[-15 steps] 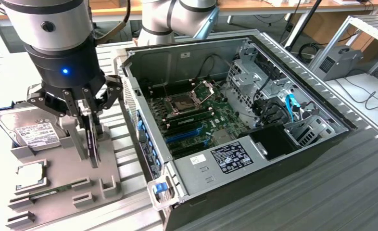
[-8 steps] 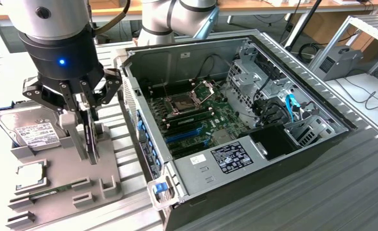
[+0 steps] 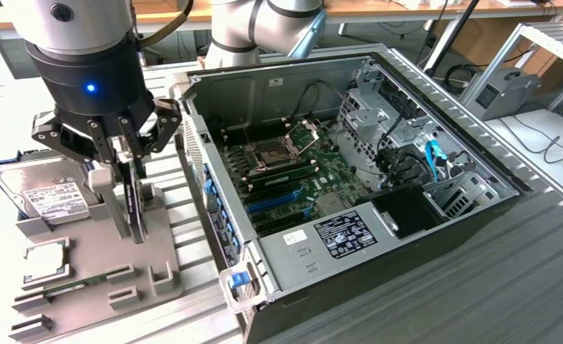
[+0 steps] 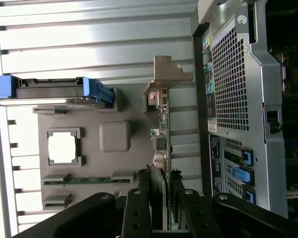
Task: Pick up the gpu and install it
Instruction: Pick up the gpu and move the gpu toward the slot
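gpu end seemingly hidden behind gripper.

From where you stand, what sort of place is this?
Probably a robotics lab set up for PC assembly: an open PC case stands on a slatted metal table, a grey tray beside it holds a hard drive and other parts, and a robot arm reaches over the tray.
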Robot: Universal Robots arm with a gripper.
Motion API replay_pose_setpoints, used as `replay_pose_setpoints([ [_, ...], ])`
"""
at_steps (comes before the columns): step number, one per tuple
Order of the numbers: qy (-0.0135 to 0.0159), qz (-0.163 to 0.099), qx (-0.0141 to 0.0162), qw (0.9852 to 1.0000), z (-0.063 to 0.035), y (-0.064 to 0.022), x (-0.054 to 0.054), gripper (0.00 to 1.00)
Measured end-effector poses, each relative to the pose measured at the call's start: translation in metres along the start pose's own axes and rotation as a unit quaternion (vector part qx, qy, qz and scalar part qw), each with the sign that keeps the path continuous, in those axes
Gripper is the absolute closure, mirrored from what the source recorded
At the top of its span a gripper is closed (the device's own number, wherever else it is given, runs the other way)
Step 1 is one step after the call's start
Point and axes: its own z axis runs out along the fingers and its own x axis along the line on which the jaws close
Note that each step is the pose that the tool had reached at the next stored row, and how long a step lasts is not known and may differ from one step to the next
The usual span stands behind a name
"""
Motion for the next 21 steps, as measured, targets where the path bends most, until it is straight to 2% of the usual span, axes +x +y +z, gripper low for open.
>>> replay_pose_setpoints([
  [21,0.0,0.0,0.0,1.0,-0.0083,0.0003,-0.0001,0.72],
])
